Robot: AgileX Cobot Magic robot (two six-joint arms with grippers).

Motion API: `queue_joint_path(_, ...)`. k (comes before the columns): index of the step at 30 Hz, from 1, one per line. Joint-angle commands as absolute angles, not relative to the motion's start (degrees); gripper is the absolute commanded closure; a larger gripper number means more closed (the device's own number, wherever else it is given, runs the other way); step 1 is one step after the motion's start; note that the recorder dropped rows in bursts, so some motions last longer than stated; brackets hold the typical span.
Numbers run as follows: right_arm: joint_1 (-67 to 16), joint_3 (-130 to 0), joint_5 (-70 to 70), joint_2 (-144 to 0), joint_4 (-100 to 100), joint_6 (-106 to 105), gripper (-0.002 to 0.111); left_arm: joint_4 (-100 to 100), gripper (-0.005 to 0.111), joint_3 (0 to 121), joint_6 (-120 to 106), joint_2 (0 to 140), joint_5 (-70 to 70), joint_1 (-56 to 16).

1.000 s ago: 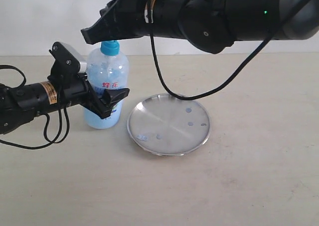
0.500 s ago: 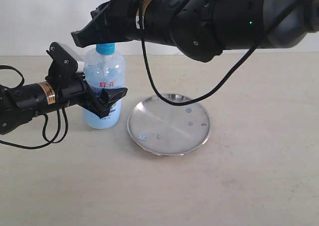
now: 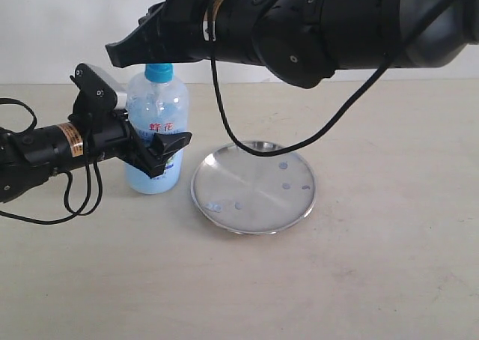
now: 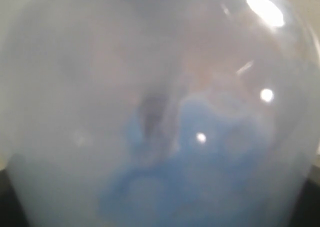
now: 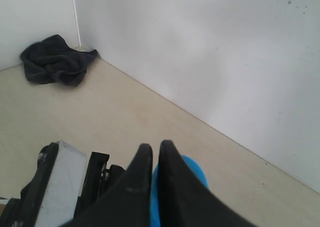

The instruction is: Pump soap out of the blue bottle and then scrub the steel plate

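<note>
While left jaws clamp one blue bottle (image 3: pixel 159 104), right jaws together, one steel plate (image 3: pixel 258 177).

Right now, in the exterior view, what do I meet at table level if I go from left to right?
left arm → bottle → plate
</note>
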State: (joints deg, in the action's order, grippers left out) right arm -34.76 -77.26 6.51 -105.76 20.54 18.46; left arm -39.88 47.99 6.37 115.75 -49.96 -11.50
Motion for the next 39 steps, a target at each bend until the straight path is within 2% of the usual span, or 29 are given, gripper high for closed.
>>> queue_joint_path(1, -35.1, -75.3, -6.4, -108.7, 21.0, 19.0, 0.107, -42.5, 0.103, 47.4, 4.6, 116.7, -43.4, -11.9)
queue_joint_path(6, -35.4, -75.3, -7.4, -108.7, 21.2, 18.2, 0.107, -42.5, 0.103, 47.4, 4.6, 116.7, -43.4, -11.9)
queue_joint_path(14, -35.4, -75.4, 12.9, -104.9, 21.3, 11.3, 0.109, -40.4, 0.103, 47.4, 4.2, 116.7, -43.5, -11.9)
queue_joint_path(23, -35.4, -75.4, 13.7, -93.9, 21.3, 0.0, 0.109, -23.3, 0.103, 47.4, 6.8, 116.7, -47.2, -11.9)
queue_joint_path(34, -35.3, -75.3, -4.6, -77.1, 21.3, -11.6, 0.109, -22.4, 0.103, 45.8, 24.5, 118.5, -59.9, -11.9)
queue_joint_path(39, -35.3, -75.3, -15.2, -75.1, 25.2, -12.6, 0.109, -22.3, 0.103, 43.6, 19.7, 120.9, -63.4, -11.9)
